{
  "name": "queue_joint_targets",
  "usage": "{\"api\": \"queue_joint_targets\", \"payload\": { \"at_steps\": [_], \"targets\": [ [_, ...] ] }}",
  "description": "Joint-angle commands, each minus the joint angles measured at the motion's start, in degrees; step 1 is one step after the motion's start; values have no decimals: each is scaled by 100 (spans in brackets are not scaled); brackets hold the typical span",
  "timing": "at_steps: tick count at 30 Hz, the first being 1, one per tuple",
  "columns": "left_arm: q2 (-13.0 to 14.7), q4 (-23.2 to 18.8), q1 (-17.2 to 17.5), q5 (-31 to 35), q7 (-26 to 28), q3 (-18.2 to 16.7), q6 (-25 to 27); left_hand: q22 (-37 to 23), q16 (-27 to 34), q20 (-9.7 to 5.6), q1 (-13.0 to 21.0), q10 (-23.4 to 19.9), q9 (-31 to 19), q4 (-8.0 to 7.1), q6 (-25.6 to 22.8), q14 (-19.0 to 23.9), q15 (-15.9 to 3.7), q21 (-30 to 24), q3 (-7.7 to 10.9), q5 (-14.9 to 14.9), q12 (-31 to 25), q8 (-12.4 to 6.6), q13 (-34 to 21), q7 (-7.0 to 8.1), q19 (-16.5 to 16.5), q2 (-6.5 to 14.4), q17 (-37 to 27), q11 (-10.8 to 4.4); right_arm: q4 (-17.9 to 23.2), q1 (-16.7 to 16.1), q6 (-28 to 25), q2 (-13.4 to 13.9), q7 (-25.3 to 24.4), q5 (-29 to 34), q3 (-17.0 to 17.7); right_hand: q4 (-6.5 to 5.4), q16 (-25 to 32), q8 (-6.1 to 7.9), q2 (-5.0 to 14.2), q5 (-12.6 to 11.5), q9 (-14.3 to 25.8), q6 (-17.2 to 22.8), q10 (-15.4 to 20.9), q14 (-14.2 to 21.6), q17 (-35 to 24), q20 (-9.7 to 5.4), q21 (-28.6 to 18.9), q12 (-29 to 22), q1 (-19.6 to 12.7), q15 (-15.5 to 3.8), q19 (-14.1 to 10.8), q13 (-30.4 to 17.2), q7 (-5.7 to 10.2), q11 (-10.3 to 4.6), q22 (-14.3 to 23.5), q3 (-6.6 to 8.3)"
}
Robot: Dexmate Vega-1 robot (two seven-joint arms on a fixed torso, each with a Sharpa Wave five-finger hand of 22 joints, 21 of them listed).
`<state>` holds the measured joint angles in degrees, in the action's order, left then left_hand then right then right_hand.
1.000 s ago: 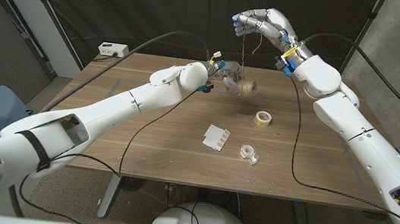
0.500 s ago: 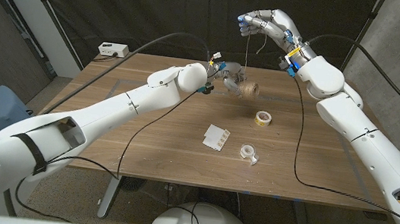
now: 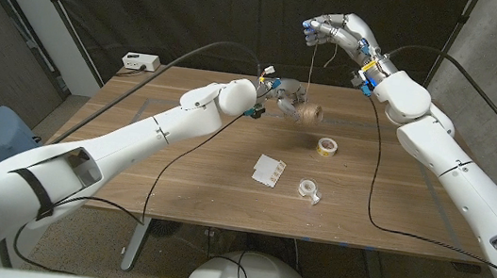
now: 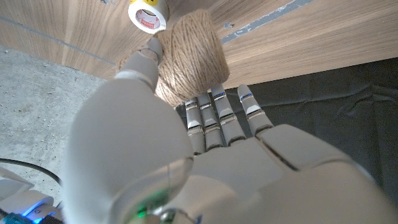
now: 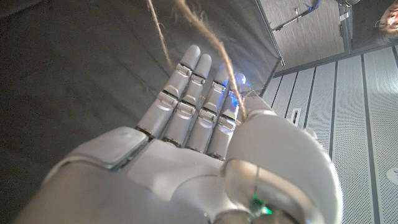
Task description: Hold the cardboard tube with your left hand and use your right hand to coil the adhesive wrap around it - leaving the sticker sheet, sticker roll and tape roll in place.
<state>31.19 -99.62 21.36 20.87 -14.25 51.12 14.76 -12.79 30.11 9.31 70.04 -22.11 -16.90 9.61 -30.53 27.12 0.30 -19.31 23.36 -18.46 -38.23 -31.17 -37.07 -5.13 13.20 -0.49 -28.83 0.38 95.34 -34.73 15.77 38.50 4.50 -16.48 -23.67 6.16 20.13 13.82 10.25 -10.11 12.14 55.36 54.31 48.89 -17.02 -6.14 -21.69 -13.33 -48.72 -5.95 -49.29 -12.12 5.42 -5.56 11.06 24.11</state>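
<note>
My left hand [image 3: 282, 97] holds a tube wound thick with brown, twine-like wrap [image 3: 307, 114] just above the far middle of the table. In the left wrist view the fingers [image 4: 217, 115] and thumb clasp the wound bundle [image 4: 189, 56]. My right hand [image 3: 335, 30] is raised high over the far edge and pinches the free strand [image 3: 310, 71], which runs taut down to the bundle. In the right wrist view the strand [image 5: 208, 40] passes between the thumb and fingers of that hand [image 5: 199, 143].
A yellowish sticker roll [image 3: 326, 147] lies just right of the bundle, also seen as a sticker roll [image 4: 148, 14] in the left wrist view. A white sticker sheet [image 3: 269, 170] and a clear tape roll [image 3: 310, 190] lie mid-table. A white box [image 3: 140, 61] sits at the far left corner.
My right hand has drifted a little to the right while staying high, keeping the strand taut. The bundle in my left hand has shifted slightly right.
</note>
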Motion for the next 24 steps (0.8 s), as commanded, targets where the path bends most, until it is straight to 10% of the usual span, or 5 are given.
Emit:
{"api": "queue_joint_targets", "payload": {
  "at_steps": [1,24],
  "targets": [
    [55,-161,71,-1,-86,-65,-112,3,-18,-25,229,-123,-618,-23,-519,12,-31,-21,56,-19,-40,-230,-532,172,22,622,-11,-117,-93,-15,-34,25,-90,19,23,3,-18,21,13,16,25,33,38,53,-14,-380,-41,22,49,-642,5,-30,5,-25,13,35],
    [90,-367,208,10,-113,-155,-189,5,-27,-35,254,-137,-608,-17,-565,29,-58,-31,78,-6,-42,-252,-542,224,25,642,-14,-140,-297,28,-114,13,-184,90,-14,10,-49,4,9,18,32,42,34,44,-12,-378,-65,45,53,-637,22,-36,21,-35,12,36]
  ]
}}
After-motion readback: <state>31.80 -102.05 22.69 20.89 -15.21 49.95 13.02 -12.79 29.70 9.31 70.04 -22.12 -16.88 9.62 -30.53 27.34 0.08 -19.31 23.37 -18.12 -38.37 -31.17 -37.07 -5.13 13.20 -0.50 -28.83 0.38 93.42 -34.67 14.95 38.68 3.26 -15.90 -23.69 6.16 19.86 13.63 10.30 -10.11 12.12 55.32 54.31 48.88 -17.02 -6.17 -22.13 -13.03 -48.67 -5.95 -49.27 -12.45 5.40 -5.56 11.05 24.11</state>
